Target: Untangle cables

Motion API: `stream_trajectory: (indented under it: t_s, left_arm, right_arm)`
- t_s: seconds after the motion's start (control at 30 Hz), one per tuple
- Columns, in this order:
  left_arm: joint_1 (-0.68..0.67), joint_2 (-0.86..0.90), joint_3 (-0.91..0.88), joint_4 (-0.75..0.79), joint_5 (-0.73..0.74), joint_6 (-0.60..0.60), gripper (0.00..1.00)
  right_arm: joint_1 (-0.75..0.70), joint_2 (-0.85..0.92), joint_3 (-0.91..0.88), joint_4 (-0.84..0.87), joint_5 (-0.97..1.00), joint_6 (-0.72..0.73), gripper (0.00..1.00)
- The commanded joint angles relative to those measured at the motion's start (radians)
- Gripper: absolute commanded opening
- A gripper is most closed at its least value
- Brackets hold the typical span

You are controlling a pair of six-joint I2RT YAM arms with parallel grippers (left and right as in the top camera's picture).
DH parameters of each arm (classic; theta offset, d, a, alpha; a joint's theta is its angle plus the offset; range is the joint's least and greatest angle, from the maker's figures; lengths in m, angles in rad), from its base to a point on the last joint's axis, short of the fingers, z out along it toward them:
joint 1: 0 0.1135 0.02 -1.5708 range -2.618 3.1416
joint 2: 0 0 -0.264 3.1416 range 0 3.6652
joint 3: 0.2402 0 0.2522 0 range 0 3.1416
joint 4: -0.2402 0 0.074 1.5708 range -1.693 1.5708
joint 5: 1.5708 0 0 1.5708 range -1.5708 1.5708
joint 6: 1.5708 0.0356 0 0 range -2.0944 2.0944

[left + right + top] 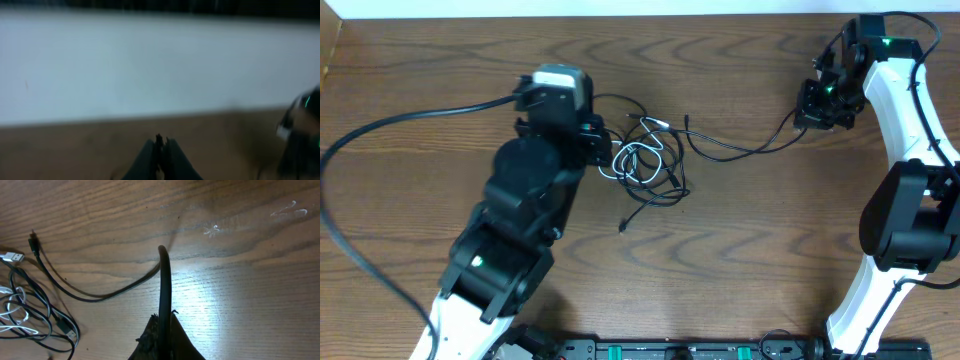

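Overhead: your left pincer is moving nearly shut, high above the table, with cable tangle well below its tips; cannot tell if it is gripping any strand. Your right pincer is pinching black cable, which is trailing from its tips toward tangle.

Left wrist: blurred; left pincer is showing jaws nearly together, no cable readable.

Right wrist: right pincer is clamping black cable; cable tangle is lying well beyond its tips, knotted.

Judging progress as early: one strand is looking nearly clear, black and white loops remaining for you.

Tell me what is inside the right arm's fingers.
A thin black cable is pinched between the shut right fingers and runs off toward the tangle. The pinched stretch itself is hidden by them.
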Motion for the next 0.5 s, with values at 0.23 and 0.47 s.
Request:
stream_trajectory:
  t_s: [0.23,0.47]
  left_arm:
    - [0.001,0.267,0.0,-0.171,0.127,-0.027,0.61]
    - [0.001,0.464,0.0,-0.139,0.128,0.003,0.65]
  right_arm:
    - [0.003,0.007,-0.002,0.003,-0.007,-0.021,0.01]
    - [0.003,0.007,-0.002,0.002,-0.007,-0.02,0.01]
